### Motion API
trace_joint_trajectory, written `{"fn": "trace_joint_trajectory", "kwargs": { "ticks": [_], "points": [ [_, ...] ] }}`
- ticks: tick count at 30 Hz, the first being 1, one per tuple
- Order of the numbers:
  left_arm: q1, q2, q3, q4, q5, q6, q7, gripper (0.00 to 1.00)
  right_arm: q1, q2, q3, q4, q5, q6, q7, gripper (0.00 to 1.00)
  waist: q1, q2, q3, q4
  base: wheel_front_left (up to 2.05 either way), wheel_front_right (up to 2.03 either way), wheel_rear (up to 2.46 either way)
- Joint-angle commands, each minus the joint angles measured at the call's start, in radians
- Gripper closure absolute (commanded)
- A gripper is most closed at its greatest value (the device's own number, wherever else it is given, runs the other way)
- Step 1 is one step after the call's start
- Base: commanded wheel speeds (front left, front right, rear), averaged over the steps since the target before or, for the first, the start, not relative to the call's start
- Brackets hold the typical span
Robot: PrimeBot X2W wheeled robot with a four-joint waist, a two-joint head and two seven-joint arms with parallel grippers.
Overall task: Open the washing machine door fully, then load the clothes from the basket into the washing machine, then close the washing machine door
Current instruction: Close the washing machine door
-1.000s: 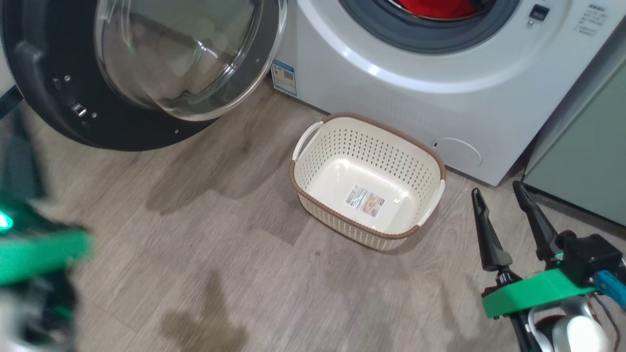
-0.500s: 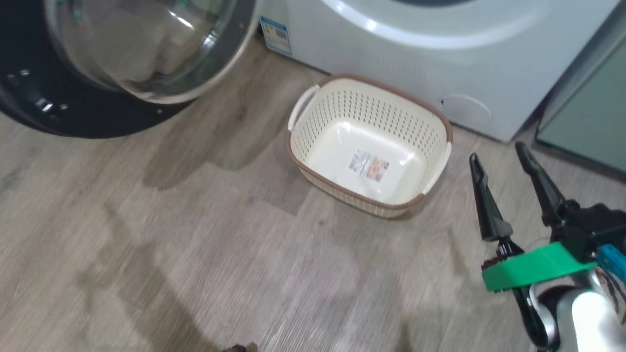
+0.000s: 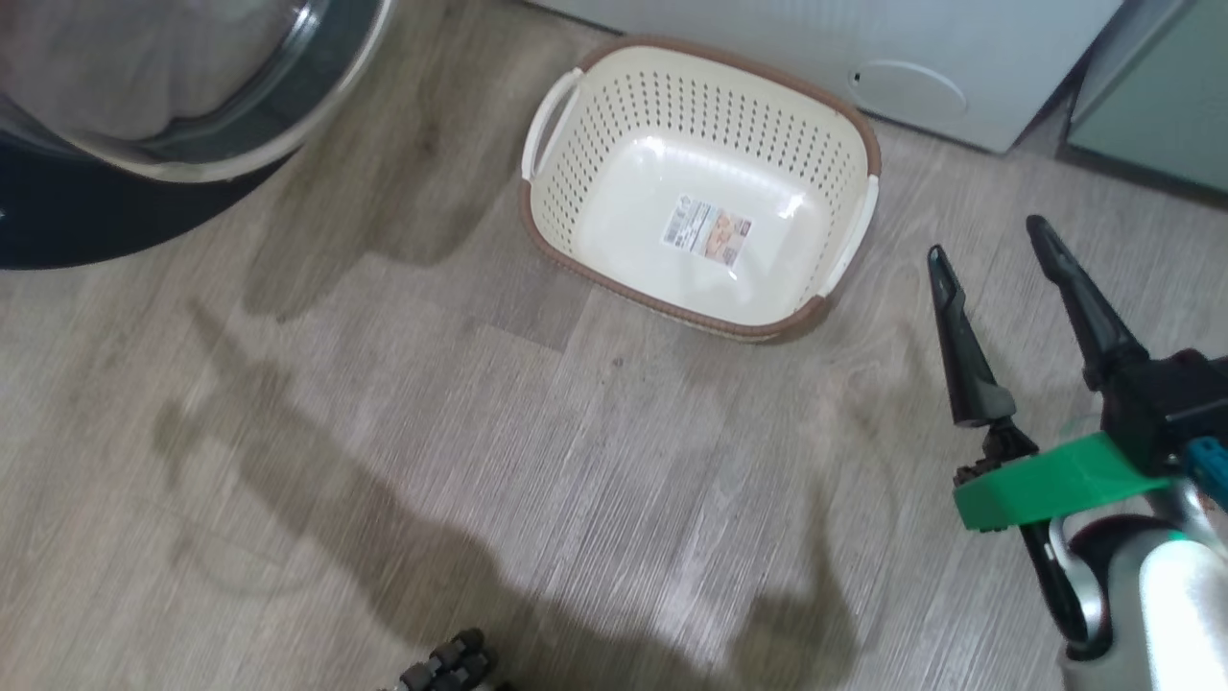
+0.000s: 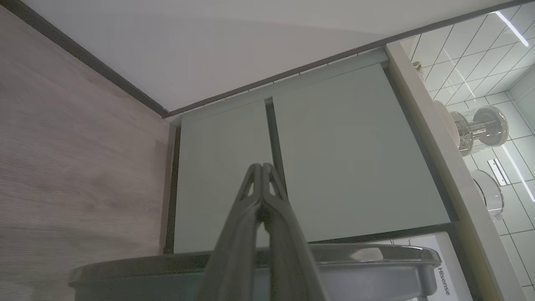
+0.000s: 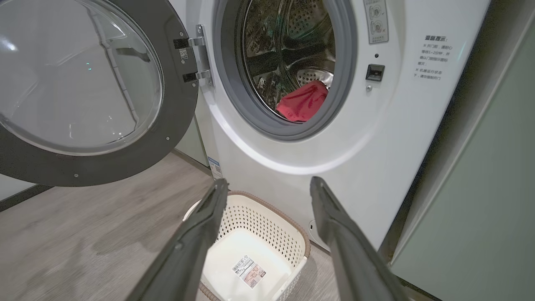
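The cream basket (image 3: 691, 101) stands empty on the floor, its label showing, just in front of the white washing machine (image 3: 787, 38). In the right wrist view the washing machine door (image 5: 83, 96) hangs wide open at the left. The red clothes (image 5: 303, 102) lie inside the steel drum, above the basket (image 5: 259, 217). My right gripper (image 3: 988, 240) is open and holds nothing, to the right of the basket and apart from it. Its two fingers frame the basket in its own wrist view (image 5: 269, 184). My left gripper (image 4: 261, 167) is shut on nothing, pointing at pale green cabinet doors.
The door's black rim and glass bowl (image 3: 58, 221) fill the head view's upper left. A pale green cabinet (image 3: 1151, 96) stands right of the machine. A small dark ribbed part (image 3: 451, 667) shows at the bottom edge. Wood-look floor (image 3: 480, 432) spreads before the basket.
The head camera has tilted down, so the machine, door and basket slid up the picture. The blurred green left-arm part at the left edge is gone. The right gripper stays open.
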Motion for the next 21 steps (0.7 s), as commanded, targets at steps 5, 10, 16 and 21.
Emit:
{"fn": "trace_joint_trajectory", "kwargs": {
  "ticks": [5,10,16,21],
  "points": [
    [-0.044,0.089,-0.015,0.020,-0.008,-0.028,0.056,1.00,-0.039,-0.013,0.031,-0.058,-0.013,0.000,0.020,0.00,-0.0002,0.0000,0.039,-0.009,0.00,0.00,0.00],
    [-0.060,0.090,-0.037,0.037,-0.010,-0.034,0.112,1.00,-0.049,-0.021,0.033,-0.070,-0.016,0.000,0.033,0.00,-0.0002,0.0000,0.056,-0.013,0.00,0.00,0.00],
    [-0.054,0.080,-0.048,0.000,-0.025,-0.034,0.172,1.00,-0.058,-0.024,0.032,-0.075,-0.018,0.000,0.040,0.00,-0.0002,0.0000,0.067,-0.018,0.00,0.00,0.00],
    [-0.033,0.075,-0.054,-0.053,-0.052,-0.034,0.263,1.00,-0.055,-0.022,0.025,-0.071,-0.017,0.000,0.036,0.00,-0.0002,0.0000,0.057,-0.021,0.00,0.00,0.00]
  ]
}}
